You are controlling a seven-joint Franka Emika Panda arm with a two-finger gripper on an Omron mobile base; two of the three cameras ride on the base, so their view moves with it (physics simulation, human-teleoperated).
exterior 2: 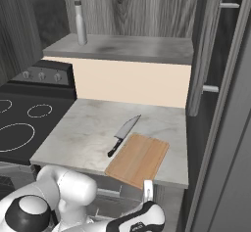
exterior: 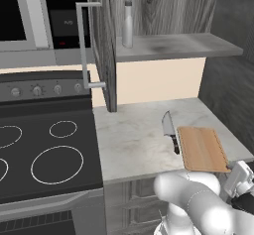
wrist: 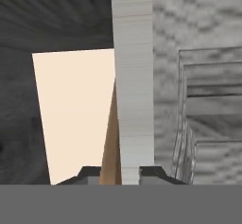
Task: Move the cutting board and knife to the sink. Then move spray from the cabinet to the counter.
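The tan cutting board (exterior: 202, 148) (exterior 2: 138, 160) lies on the marble counter (exterior: 131, 142) with its near end sticking out over the front edge. My gripper (exterior: 240, 177) (exterior 2: 147, 189) (wrist: 122, 171) is at that end, rolled on its side and shut on the board (wrist: 111, 142), which I see edge-on between the tips. The black-handled knife (exterior: 170, 130) (exterior 2: 122, 135) rests on the counter just left of the board. The pale spray (exterior: 127, 21) (exterior 2: 79, 18) stands upright at the left of the open cabinet's shelf (exterior: 173, 45) (exterior 2: 127, 47). The sink is out of view.
A black cooktop (exterior: 44, 154) (exterior 2: 19, 123) adjoins the counter on the left, under a microwave (exterior: 30, 16). The cabinet door (exterior: 101, 40) stands open with a silver bar handle (exterior: 84, 45). Grey drawer fronts (wrist: 208, 124) sit below the counter edge. A dark panel (exterior 2: 220, 128) rises on the right.
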